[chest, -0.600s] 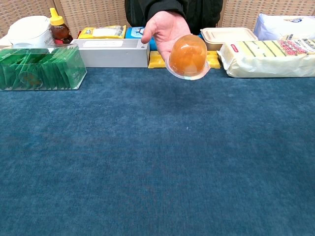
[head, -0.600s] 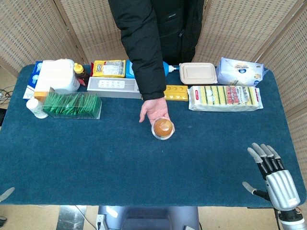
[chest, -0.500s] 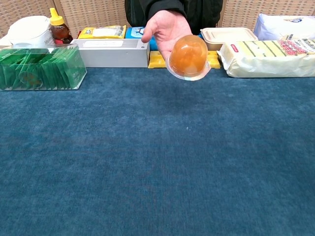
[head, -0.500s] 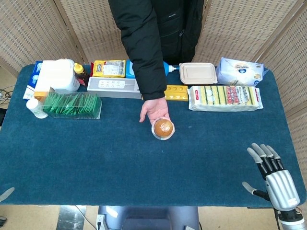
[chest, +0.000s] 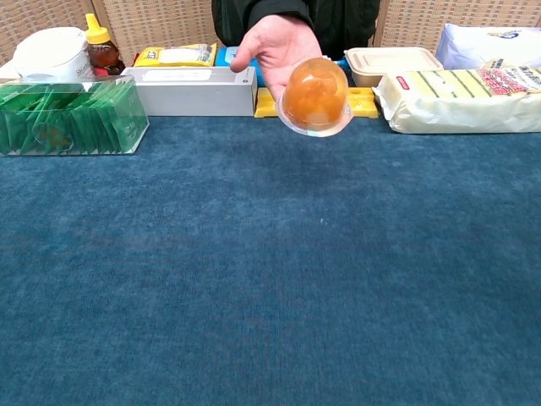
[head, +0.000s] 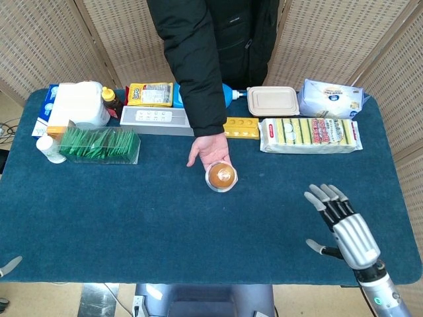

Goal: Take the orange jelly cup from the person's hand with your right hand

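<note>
The orange jelly cup [head: 222, 176] [chest: 314, 95] lies on the person's upturned palm [head: 209, 152] [chest: 276, 42], held out above the middle of the blue table. My right hand [head: 346, 228] is open with fingers spread, over the table's front right part, well to the right of the cup and nearer to me. It holds nothing and shows only in the head view. Of my left hand [head: 9, 265], only a grey tip shows at the lower left edge of the head view; its state cannot be read.
Along the back stand a clear box of green packets [head: 100, 145], a white long box [head: 156, 119], a yellow tray [head: 242, 127], a sponge pack [head: 309, 134], a lidded container [head: 273, 100] and a tissue pack [head: 330, 98]. The person's dark sleeve [head: 195, 66] reaches over the back row.
My right hand has moved forward and left, from the table's front right corner toward the cup. The person's hand with the cup has shifted slightly left.
</note>
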You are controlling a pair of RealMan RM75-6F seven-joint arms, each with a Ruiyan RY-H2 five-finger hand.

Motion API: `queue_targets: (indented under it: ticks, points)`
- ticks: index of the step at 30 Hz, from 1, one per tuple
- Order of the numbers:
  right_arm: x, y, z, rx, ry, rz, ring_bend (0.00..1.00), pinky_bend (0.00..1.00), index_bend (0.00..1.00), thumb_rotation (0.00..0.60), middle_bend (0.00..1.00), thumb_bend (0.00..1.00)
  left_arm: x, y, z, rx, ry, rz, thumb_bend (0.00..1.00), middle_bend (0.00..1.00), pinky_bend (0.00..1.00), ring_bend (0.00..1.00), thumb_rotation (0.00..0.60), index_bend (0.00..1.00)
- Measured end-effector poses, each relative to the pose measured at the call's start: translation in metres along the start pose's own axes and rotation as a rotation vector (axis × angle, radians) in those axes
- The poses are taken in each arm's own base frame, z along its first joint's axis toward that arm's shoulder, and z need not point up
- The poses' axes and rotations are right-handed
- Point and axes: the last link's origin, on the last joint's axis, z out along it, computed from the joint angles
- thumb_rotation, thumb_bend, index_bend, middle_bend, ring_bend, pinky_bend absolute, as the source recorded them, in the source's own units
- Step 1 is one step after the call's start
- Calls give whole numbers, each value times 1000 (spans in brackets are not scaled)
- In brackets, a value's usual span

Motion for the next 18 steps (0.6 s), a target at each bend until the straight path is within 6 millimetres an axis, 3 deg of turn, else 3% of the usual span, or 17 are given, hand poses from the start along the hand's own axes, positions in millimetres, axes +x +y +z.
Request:
queue_targets:
  ticks: [11, 18]
  points:
    - [-5, -40, 108, 70, -67, 43, 120, 305, 109, 600, 156, 216, 0, -2, 8, 24, -11, 1, 59, 0, 0, 0, 600, 0]
    - [-19, -63, 153, 53, -111, 22, 121, 305, 143, 600, 158, 268, 2, -6, 10, 34, -9, -14, 60, 0, 0, 0, 600, 0]
